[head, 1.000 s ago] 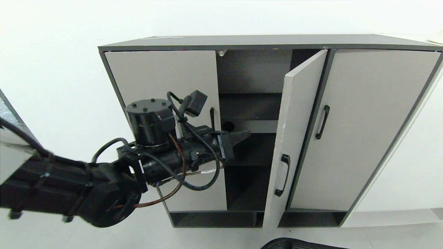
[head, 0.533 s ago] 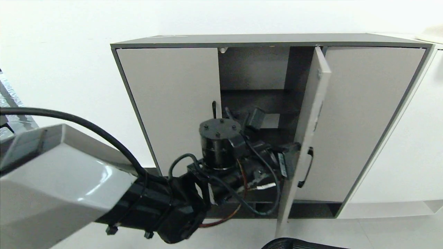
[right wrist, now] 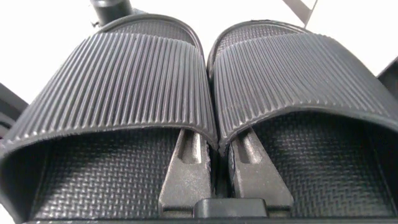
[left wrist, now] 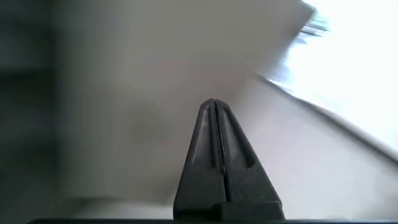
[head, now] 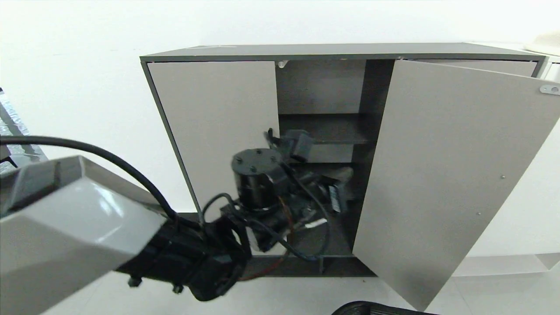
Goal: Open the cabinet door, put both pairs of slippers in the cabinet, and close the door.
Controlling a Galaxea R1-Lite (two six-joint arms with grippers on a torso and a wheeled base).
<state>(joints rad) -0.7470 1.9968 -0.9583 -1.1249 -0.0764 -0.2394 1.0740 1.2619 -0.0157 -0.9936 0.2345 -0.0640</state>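
Observation:
The dark-framed cabinet (head: 262,51) has its middle door (head: 437,175) swung wide to the right, baring a dark inside with a shelf (head: 323,129). Its left door (head: 214,131) is closed. My left gripper (head: 345,173) hangs in front of the opening, below the shelf. In the left wrist view my left gripper (left wrist: 214,106) is shut with nothing between its fingers. My right gripper (right wrist: 216,140) is shut on the touching inner walls of a pair of dark ribbed slippers (right wrist: 143,81). A dark curved edge of a slipper (head: 376,308) peeks in low in the head view.
The cabinet stands against a white wall on a pale floor. A low white ledge (head: 503,262) runs along the wall to its right. A pale object (head: 544,43) lies on the white unit beside the cabinet at the far right.
The middle door went from partly open to wide open toward the right. My left gripper moved right to the door's edge, then drew back left before the opening. The head camera shifted early on.

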